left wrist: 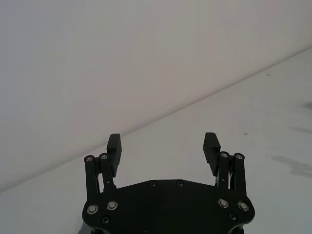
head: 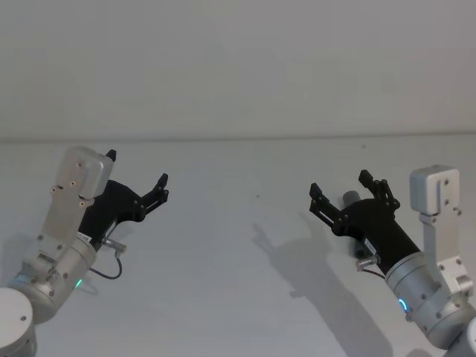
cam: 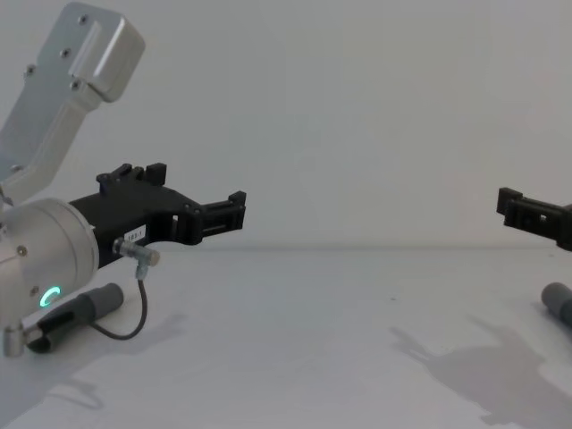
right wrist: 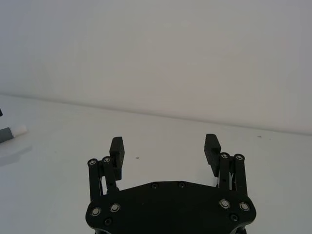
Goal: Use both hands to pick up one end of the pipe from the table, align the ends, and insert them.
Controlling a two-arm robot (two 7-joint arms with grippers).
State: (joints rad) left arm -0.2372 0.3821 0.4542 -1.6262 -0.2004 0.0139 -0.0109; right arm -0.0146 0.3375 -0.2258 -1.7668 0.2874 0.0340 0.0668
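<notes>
My left gripper (head: 137, 168) hangs open above the left side of the white table (head: 223, 305), nothing between its fingers (left wrist: 210, 147). One pipe piece (cam: 82, 312) lies on the table under the left arm, grey cuff toward the middle and dark hose behind it. In the right wrist view a grey cuff with a white tip (right wrist: 11, 132) shows at the picture's edge. Over the right side, my right gripper (head: 340, 184) is open and empty too. The other pipe piece's grey cuff (head: 349, 198) peeks out behind its fingers, mostly hidden, and appears again as a cuff (cam: 559, 302) in the chest view.
A plain pale wall (head: 238, 67) rises along the table's far edge. Bare table surface (cam: 295, 349) stretches between the two arms. A thin black cable with a silver plug (cam: 143, 255) hangs from the left wrist.
</notes>
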